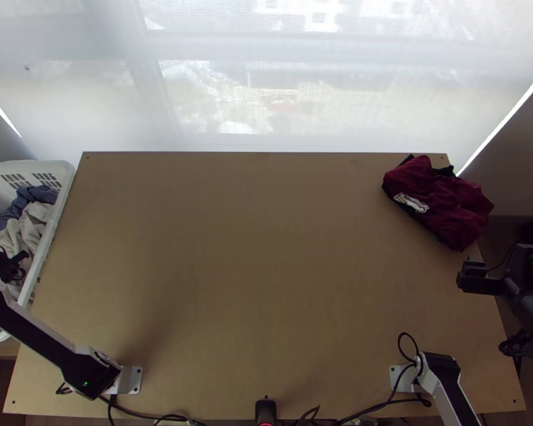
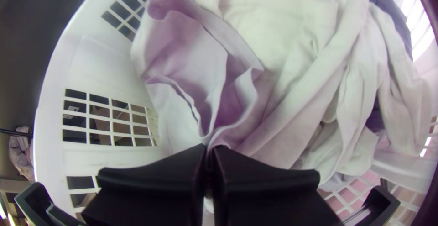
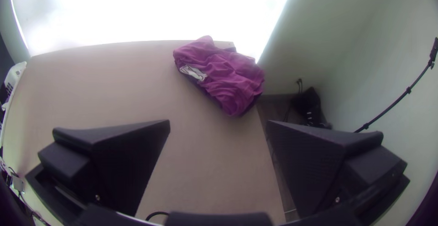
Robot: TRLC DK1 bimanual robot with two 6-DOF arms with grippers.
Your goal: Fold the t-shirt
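Note:
My left gripper (image 1: pixel 7 265) is over the white basket at the table's left side. In the left wrist view, the left gripper (image 2: pixel 209 150) is shut on a pinched fold of a pale cloth (image 2: pixel 182 52), which lies loosely bunched inside the basket. The right gripper (image 1: pixel 507 271) stands beyond the table's right edge, nearer the arms' bases than a dark red garment (image 1: pixel 437 199). That garment lies bunched at the far right corner, a white print showing. From the right wrist, the right gripper (image 3: pixel 218 125) is wide open with nothing between its fingers, and the garment (image 3: pixel 223 73) lies apart from it.
The white basket (image 1: pixel 62 202) holds more clothes, among them a cream cloth (image 2: pixel 292 29) and a blue-grey one (image 1: pixel 33 196). Cables (image 1: pixel 366 412) run along the table's near edge between the arm bases. Bare tabletop (image 1: pixel 252 270) stretches across the middle.

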